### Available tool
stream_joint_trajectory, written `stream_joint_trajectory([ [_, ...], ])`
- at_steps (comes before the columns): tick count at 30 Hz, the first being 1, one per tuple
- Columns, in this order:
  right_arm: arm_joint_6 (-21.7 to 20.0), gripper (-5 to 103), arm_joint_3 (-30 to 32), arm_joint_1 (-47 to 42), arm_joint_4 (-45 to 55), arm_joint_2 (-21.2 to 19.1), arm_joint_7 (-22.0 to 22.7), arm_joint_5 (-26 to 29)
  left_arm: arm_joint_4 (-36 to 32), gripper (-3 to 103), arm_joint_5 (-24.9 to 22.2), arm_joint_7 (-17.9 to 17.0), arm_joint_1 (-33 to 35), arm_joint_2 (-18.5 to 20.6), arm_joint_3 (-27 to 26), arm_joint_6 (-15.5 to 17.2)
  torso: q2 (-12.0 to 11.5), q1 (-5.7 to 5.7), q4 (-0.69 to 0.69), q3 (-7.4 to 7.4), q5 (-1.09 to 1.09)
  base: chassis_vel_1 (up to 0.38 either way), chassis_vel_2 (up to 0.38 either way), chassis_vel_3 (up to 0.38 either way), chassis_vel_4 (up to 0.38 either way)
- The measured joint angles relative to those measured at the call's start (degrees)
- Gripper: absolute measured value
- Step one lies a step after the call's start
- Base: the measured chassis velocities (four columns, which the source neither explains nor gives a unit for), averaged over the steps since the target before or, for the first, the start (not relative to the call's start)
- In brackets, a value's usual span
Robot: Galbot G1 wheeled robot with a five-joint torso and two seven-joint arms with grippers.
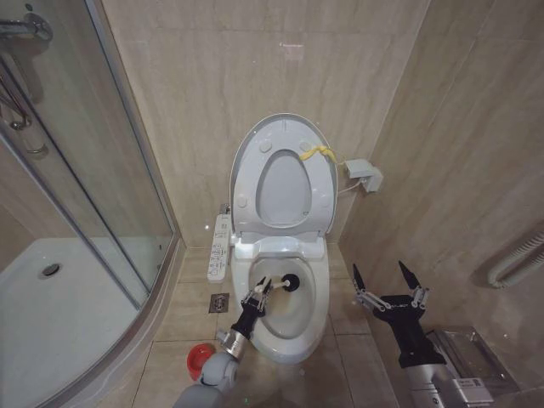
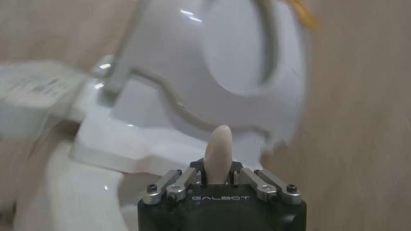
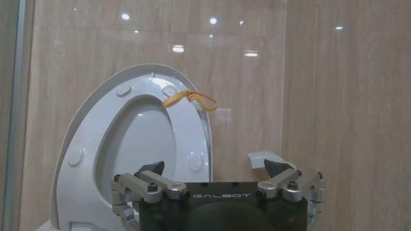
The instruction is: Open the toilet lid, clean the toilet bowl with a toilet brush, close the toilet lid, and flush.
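one toilet brush [image 1: 281, 281]; two grippers

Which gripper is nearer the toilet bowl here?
Left. The left gripper holds the toilet brush inside the toilet bowl; the right gripper hangs open beside it, off to the right.

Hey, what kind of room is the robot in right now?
A small tiled bathroom: a toilet bowl with its lid raised, a glass shower enclosure beside it, and the left gripper scrubbing with a toilet brush.
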Motion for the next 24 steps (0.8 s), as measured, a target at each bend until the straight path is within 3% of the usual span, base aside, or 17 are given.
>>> stream_joint_trajectory([
  [2,0.0,100,0.0,0.0,0.0,0.0,0.0,0.0,-2.6,22,-10.7,0.5,0.2,-0.8,0.7,2.2,0.0,0.00,0.00,0.00,0.01,0.000,0.000,0.000,0.000],
  [3,0.0,100,0.0,0.0,0.0,0.0,0.0,0.0,-2.6,22,-10.7,0.5,0.2,-0.8,0.7,2.2,0.0,0.00,0.00,0.00,0.01,0.000,0.000,0.000,0.000],
  [4,0.0,100,0.0,0.0,0.0,0.0,0.0,0.0,-4.1,22,-15.7,0.8,0.4,-1.4,0.9,3.5,0.0,0.01,0.00,0.00,0.01,0.000,0.000,0.000,0.000],
  [6,0.0,100,0.0,0.0,0.0,0.0,0.0,0.0,-5.8,23,-20.5,2.1,0.5,-2.1,1.0,4.6,0.0,0.00,0.00,0.00,0.01,0.000,0.000,0.000,0.000],
  [11,0.0,100,0.0,0.0,0.0,0.0,0.0,0.0,-6.1,23,-21.1,4.9,0.9,-2.1,1.0,5.1,0.0,0.00,0.01,0.00,0.01,0.000,0.000,0.000,0.000],
  [13,0.0,100,0.0,0.0,0.0,0.0,0.0,0.0,-5.2,23,-18.3,6.1,1.0,-1.9,0.9,4.7,0.0,0.00,0.01,-0.01,0.01,0.000,0.000,0.000,0.000],
  [15,0.0,100,0.0,0.0,0.0,0.0,0.0,0.0,-2.5,24,-11.6,7.0,0.8,-1.5,0.1,2.9,0.0,0.00,0.00,-0.01,0.00,0.000,0.000,0.000,0.000],
  [16,0.0,100,0.0,0.0,0.0,0.0,0.0,0.0,-2.5,24,-11.6,7.0,0.8,-1.5,0.1,2.9,0.0,0.00,0.00,-0.01,0.00,0.000,0.000,0.000,0.000],
  [18,0.0,100,0.0,0.0,0.0,0.0,0.0,0.0,0.9,24,-3.3,7.3,0.2,-1.2,-1.4,0.6,0.0,0.00,0.00,-0.01,-0.02,0.000,0.000,0.000,0.000],
  [24,0.0,100,0.0,0.0,0.0,0.0,0.0,0.0,4.9,22,9.7,5.7,-1.4,-1.5,-3.9,-3.2,0.0,0.00,-0.01,-0.01,-0.01,0.000,0.000,0.000,0.000],
])
